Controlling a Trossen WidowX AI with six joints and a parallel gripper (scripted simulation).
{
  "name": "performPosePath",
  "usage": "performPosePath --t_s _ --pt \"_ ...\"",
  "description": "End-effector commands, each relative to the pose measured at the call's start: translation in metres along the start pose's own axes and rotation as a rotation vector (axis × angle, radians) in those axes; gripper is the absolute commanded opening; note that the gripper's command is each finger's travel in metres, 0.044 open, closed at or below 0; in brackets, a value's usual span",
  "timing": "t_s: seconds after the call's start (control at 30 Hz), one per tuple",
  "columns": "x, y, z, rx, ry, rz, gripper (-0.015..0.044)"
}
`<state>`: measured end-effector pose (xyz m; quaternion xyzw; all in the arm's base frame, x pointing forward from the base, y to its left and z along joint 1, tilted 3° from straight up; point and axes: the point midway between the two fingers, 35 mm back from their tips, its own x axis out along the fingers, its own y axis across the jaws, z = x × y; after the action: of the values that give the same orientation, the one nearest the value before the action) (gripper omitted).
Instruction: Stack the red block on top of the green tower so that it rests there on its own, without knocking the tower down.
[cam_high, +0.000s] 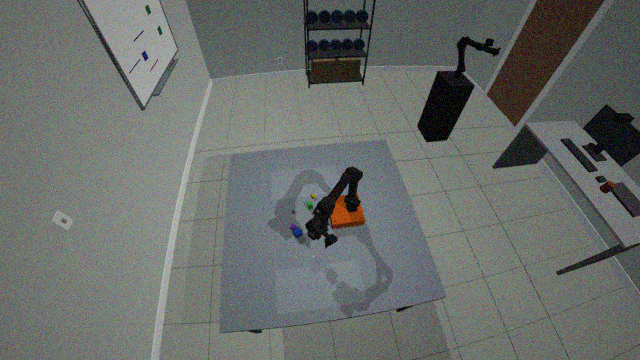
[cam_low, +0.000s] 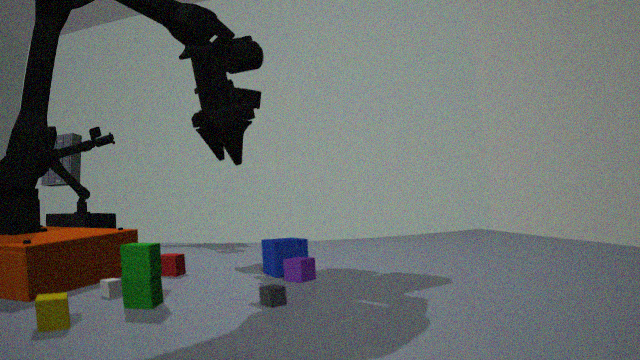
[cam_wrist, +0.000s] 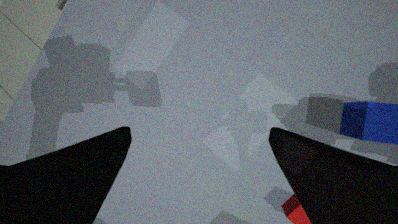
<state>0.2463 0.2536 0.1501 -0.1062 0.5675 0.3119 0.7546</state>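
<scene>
On the grey table (cam_low: 500, 280), from the left of the exterior view: the orange base (cam_low: 60, 260), then the green tower (cam_low: 142, 275) standing upright, with the red block (cam_low: 173, 264) just behind it to the right, apart from it. High above, the gripper (cam_low: 227, 150) hangs spread wide, grasping nothing. Farther right sits the blue block (cam_low: 284, 256).
</scene>
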Motion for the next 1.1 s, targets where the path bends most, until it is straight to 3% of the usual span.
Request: performPosePath --t_s 0.0,0.23,0.4,0.77,1.07 --pt "0.009 -0.050 -0.035 0.201 0.076 -0.111 0.0440" --pt "0.015 -0.111 -0.097 0.495 0.181 -0.272 0.0440" --pt "0.015 -0.126 -0.137 0.633 0.233 -0.347 0.0440" --pt "0.015 -0.126 -0.138 0.638 0.235 -0.350 0.0440" --pt "0.055 -0.137 -0.152 0.638 0.235 -0.350 0.0440"
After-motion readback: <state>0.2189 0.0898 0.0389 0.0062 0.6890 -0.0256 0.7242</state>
